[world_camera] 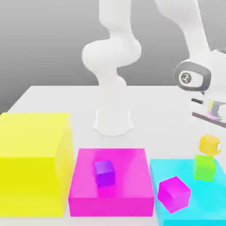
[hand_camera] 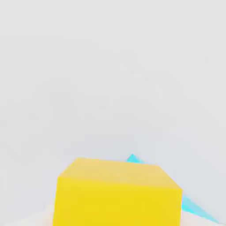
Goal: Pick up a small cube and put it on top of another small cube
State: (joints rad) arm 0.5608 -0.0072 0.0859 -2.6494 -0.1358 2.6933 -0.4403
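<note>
cube: the small yellow-orange cube (world_camera: pixel 209 144) is held in the air, not yet on the small green cube (world_camera: pixel 205 167) | base: green cube stands on the cyan block (world_camera: pixel 161 170) | my gripper (world_camera: pixel 215 111): holding the yellow-orange cube | near: magenta cube (world_camera: pixel 174 193) on the same block
</note>
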